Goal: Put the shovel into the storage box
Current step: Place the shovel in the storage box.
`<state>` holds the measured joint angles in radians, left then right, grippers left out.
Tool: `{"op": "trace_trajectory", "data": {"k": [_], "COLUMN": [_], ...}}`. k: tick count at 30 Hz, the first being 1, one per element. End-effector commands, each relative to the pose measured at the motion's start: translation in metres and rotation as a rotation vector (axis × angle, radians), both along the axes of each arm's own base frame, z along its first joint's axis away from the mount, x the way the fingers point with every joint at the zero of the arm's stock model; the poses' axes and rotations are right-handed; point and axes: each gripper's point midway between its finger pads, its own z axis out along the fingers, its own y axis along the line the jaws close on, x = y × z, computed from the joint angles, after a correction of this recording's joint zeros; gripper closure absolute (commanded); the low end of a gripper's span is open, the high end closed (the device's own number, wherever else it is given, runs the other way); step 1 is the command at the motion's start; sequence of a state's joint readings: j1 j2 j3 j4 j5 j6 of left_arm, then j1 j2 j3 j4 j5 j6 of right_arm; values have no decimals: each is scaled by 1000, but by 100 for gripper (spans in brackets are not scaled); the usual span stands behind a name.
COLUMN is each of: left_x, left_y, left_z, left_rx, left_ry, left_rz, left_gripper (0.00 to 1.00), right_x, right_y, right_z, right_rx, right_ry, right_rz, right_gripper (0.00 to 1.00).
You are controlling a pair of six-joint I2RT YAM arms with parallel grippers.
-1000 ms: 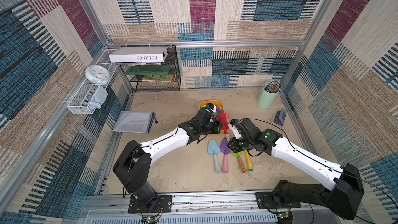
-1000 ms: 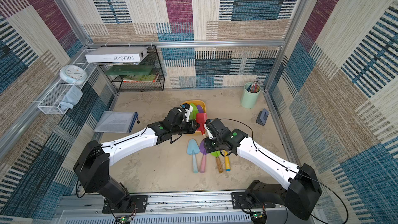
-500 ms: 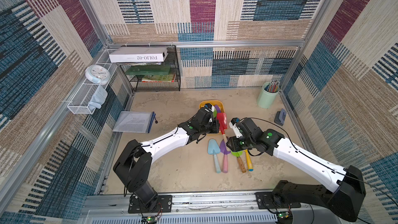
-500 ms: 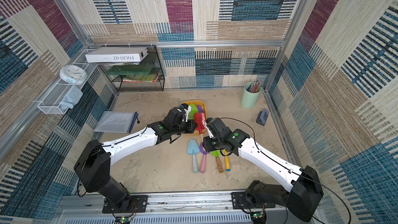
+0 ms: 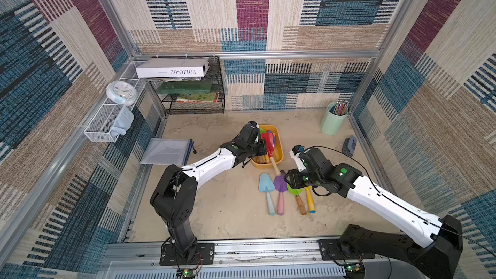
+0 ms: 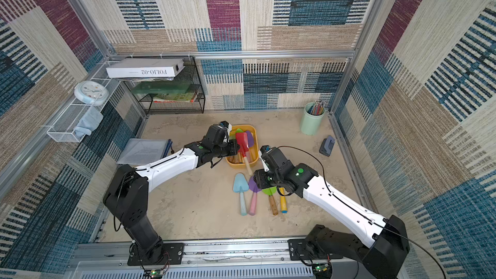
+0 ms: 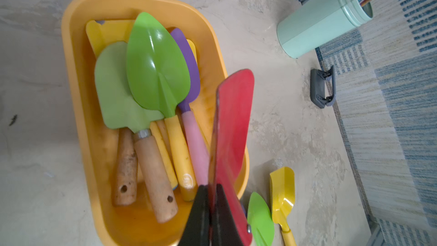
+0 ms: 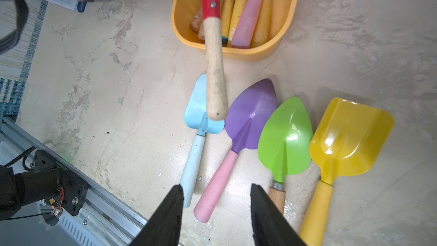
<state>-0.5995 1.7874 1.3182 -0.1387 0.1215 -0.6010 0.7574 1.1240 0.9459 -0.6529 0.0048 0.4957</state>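
Observation:
A red shovel [image 5: 268, 143] with a wooden handle [image 8: 214, 67] hangs tilted over the near end of the yellow-orange storage box [image 5: 281, 152]. Its handle sticks out past the rim [image 8: 236, 53]. My left gripper [image 7: 209, 186] is shut on the red blade [image 7: 233, 124]. Several shovels lie inside the box [image 7: 78, 67]. My right gripper [image 8: 216, 186] is open and holds nothing. It hovers over a row of light blue [image 8: 203, 107], purple [image 8: 253, 114], green [image 8: 286, 138] and yellow [image 8: 350, 136] shovels on the table.
A mint pencil cup [image 5: 332, 120] and a grey hole punch [image 5: 349, 146] stand at the back right. A document folder [image 5: 167, 151] lies at the left. A black wire shelf [image 5: 193, 89] and a white mesh basket [image 5: 107, 124] line the back left.
My right gripper has opened, let go of the red shovel's handle and drawn back a little. The left gripper keeps the shovel by its blade, now nearer the box.

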Motion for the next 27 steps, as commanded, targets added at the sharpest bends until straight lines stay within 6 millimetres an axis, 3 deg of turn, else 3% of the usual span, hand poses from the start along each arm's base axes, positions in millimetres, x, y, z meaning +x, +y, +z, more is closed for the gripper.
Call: {"op": "trace_trajectory", "data": {"k": [1,12,27], "left_x": [14,55,86], "left_y": [-4,-19,-16], "left_z": [4,-12,-20], "left_rx": [-14,4,25], "left_ry": [-11,-3,-17], "left_rz": [-24,-53,-49], "left_gripper": [100,100,100], "right_x": [2,1,1], "right_y": [-1,-8,-14], "right_z": [1,-7,-12], "right_rx": [8,-10,-22], "right_ry": [-13,-16,-16], "right_rz": [-18,-40,-66], "right_gripper": [51,52,52]}}
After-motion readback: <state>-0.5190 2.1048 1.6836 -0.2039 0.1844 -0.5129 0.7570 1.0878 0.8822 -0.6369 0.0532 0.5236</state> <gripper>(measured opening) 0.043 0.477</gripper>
